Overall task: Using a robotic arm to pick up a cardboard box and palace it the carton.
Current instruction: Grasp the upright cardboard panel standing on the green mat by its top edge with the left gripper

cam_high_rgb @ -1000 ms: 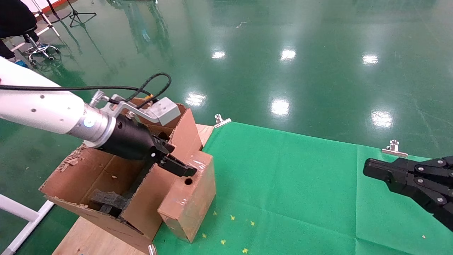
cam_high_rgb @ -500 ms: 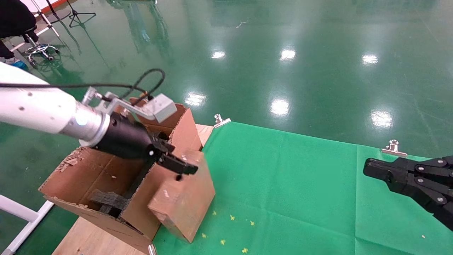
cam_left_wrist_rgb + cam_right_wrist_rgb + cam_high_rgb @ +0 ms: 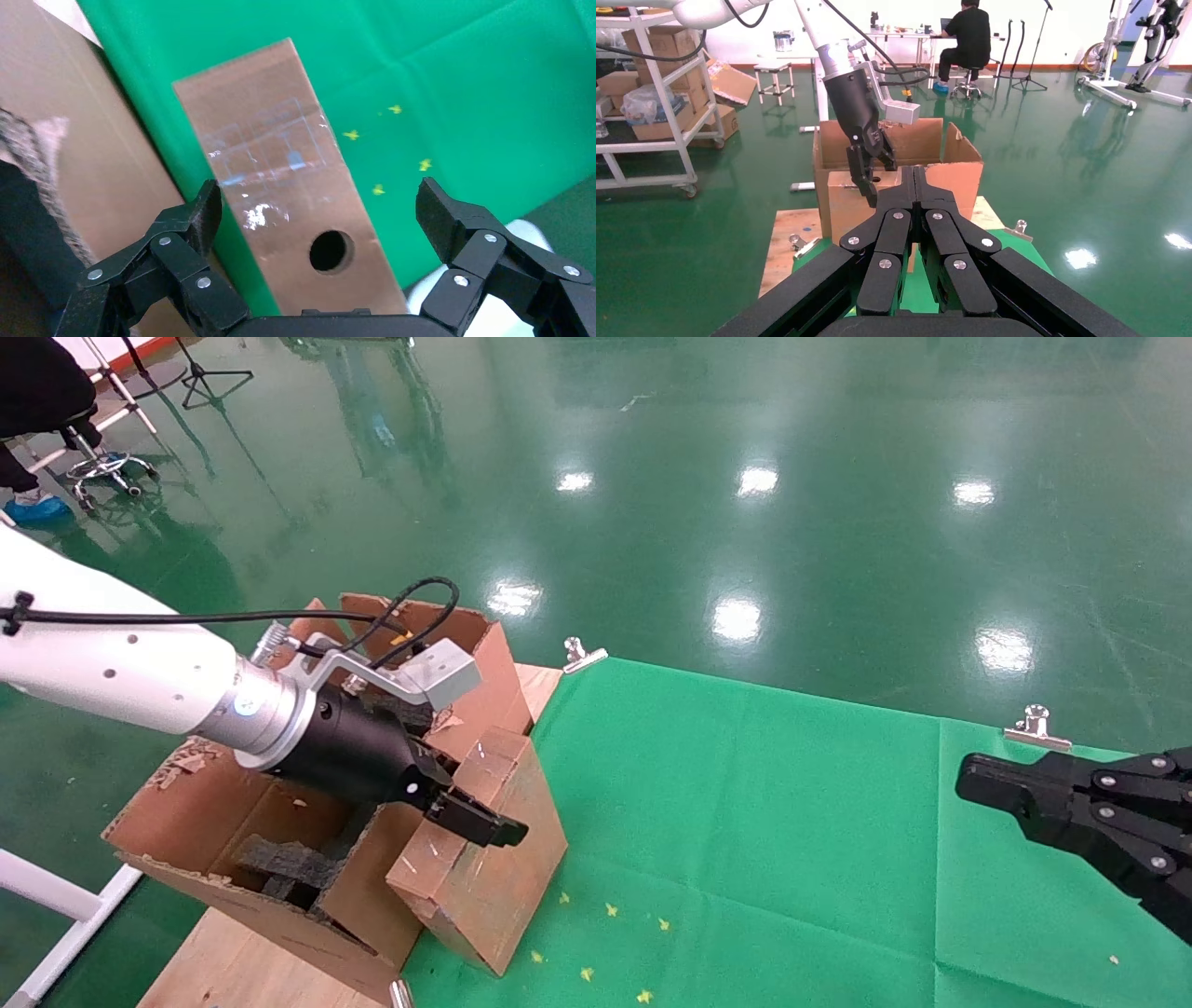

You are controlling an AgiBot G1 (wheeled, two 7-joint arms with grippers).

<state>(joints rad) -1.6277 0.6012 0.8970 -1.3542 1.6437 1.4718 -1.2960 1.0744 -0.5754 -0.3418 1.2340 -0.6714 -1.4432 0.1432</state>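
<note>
Lowered left gripper (image 3: 466,808) spread, perhaps hiding cardboard box's (image 3: 484,859) hole.

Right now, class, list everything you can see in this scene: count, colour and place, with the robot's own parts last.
cardboard box: one, reddish-brown, standing upright beside the carton
carton: one, tan, at the table's left end
foam blocks: a few, black, inside the carton
cloth: one, green, covering the table
clips: three, silver, along the cloth's edges
star scraps: several, yellow, on the cloth
left tool: black, open, over the cardboard box
right tool: black, shut, parked at right
</note>
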